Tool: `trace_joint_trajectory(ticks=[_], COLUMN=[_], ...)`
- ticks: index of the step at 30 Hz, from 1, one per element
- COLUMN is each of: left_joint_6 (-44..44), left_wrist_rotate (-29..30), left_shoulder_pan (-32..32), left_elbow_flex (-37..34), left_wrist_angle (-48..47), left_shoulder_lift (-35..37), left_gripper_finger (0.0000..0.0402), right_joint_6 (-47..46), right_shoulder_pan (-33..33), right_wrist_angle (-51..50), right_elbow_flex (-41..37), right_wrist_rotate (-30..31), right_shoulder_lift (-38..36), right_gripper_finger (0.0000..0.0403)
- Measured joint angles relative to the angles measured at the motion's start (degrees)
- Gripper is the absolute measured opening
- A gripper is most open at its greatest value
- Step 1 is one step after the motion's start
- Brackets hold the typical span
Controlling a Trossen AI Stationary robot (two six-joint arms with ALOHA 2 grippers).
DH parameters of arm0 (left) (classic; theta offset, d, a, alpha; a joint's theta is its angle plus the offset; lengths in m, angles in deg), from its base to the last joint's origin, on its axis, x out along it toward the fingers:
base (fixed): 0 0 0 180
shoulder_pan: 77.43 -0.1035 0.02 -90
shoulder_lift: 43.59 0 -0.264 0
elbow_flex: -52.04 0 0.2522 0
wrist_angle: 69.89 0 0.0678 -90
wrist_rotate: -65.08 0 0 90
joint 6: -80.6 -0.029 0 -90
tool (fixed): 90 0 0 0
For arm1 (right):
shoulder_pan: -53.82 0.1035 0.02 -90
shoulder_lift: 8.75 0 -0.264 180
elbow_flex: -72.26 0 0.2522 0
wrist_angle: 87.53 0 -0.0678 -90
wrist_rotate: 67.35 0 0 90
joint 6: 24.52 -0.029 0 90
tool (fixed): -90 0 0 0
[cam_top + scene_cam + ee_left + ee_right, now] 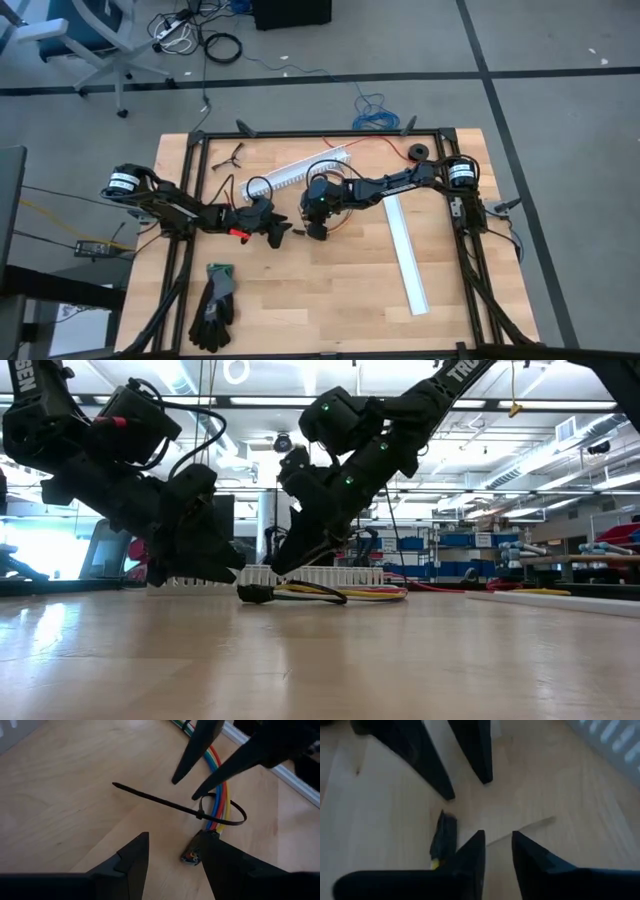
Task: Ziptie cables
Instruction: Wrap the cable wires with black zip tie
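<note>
Left claw (170,865) hangs spread over the dark connector (192,855) of the cables (218,800) on the table (60,795); right claw (192,782), parted, empty, should pinch the ziptie (165,802) tail, pull straight.

A wooden table (330,290) is carrying the cables (219,795), looped by a black ziptie (165,802), a slotted white channel (300,172), a plain white strip (408,255), black gloves (215,305), spare zipties (230,155) and a black ring (418,152).

Lab: shelving (470,545), ceiling strip lights (520,402).
</note>
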Motion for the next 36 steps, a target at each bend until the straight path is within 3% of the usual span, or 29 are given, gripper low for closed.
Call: trace_joint_trajectory(ticks=[5, 10, 13, 19, 29, 33, 36], left_joint_6=[0.03, 0.1, 0.11, 0.09, 0.11, 0.13, 0.13], left_wrist_rotate=[0.0, -0.03, -0.07, -0.08, -0.2, -0.2, -0.2], left_shoulder_pan=[0.0, 0.0, 0.0, 0.0, 0.0, 0.0, 0.0], left_elbow_flex=[0.02, 0.0, 0.0, 0.02, 0.0, 0.0, 0.0], left_wrist_angle=[0.49, 0.47, 0.44, 1.68, 1.82, 1.55, 1.63], left_shoulder_lift=[0.0, -0.02, -0.02, 0.0, 0.0, 0.0, 0.0], left_gripper_finger=[0.0181, 0.0181, 0.0181, 0.0181, 0.0181, 0.0181, 0.0181], right_joint_6=[-1.49, -1.01, -0.89, 3.43, 5.18, 4.43, -1.16], right_shoulder_pan=[0.13, 0.64, 1.02, 1.11, 1.09, 1.11, 1.18], right_wrist_angle=[3.09, 2.68, 2.16, 1.59, 0.47, -5.65, -11.03], right_elbow_flex=[-0.04, -0.02, 0.02, 0.02, 0.02, 0.02, 0.02], right_wrist_rotate=[0.0, 0.04, 2.31, 4.0, 8.59, 9.03, 11.77], right_shoulder_lift=[2.45, 3.26, 3.24, 3.26, -1.01, -4.05, -6.0], right_gripper_finger=[0.0119, 0.0126, 0.0104, 0.0009, 0.0, 0.0, 0.0])
